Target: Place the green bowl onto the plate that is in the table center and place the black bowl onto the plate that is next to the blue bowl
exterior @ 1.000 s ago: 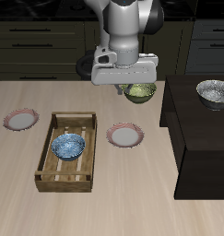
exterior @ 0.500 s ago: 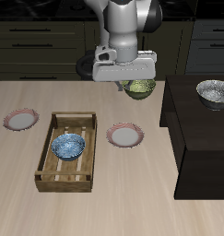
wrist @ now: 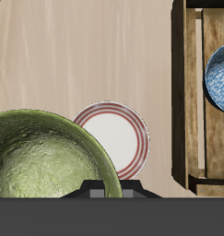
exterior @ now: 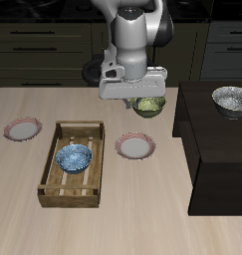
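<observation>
Green bowl (exterior: 150, 103) carried just below the gripper (exterior: 138, 99), clear of the table (exterior: 113, 224); in the wrist view the same bowl (wrist: 44, 157) hangs right against the fingers, rim close to the camera, so probably pinched at one side of the rim; actual pad contact hidden, yet nothing else holds the bowl up, so fingers judged closed on its wall.

Beyond the fingers and lower down, the centre plate (exterior: 135, 146), white with a red-ringed rim, partly covered by the bowl in the wrist view (wrist: 123, 138); past that, the wooden tray (exterior: 73, 164) holding the blue bowl (exterior: 74, 158); farther off again, a second small plate (exterior: 22, 128), the one near the blue bowl. Away on the opposite side of the fingers, the black bowl (exterior: 230, 99) resting on the dark cabinet block (exterior: 217, 149), untouched.

Handling, as a judgement only: small, rigid, likely light, glazed and therefore slippery; a rim pinch leaves the bowl hanging off one side, prone to tilting or swinging; best kept level and lowered slowly; brittle if dropped; centred over the plate before letting go, since the rounded foot could slide on the smooth plate.
</observation>
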Available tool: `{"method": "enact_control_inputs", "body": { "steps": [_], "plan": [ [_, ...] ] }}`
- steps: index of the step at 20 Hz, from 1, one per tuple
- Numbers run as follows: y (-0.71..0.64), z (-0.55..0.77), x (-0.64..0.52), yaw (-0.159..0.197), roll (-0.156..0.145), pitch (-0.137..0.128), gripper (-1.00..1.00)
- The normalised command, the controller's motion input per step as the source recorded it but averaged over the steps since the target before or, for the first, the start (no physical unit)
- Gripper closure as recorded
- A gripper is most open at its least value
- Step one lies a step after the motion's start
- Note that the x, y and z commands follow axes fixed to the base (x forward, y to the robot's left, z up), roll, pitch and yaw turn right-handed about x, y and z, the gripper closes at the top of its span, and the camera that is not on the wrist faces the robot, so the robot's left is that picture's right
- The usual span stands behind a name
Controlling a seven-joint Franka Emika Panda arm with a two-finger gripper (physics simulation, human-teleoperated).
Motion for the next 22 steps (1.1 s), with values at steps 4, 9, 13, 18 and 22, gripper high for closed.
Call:
{"method": "enact_control_inputs", "body": {
  "steps": [4, 9, 13, 18, 22],
  "plan": [
    [-0.06, -0.27, 0.09, 0.018, -0.008, 0.017, 1.0],
    [-0.06, -0.25, 0.11, 0.018, -0.025, 0.024, 1.0],
    [-0.1, -0.18, 0.11, 0.023, -0.019, 0.007, 1.0],
    [-0.02, -0.22, 0.09, 0.024, -0.019, 0.02, 1.0],
    [-0.07, -0.16, 0.11, 0.014, -0.02, 0.018, 1.0]
  ]
}}
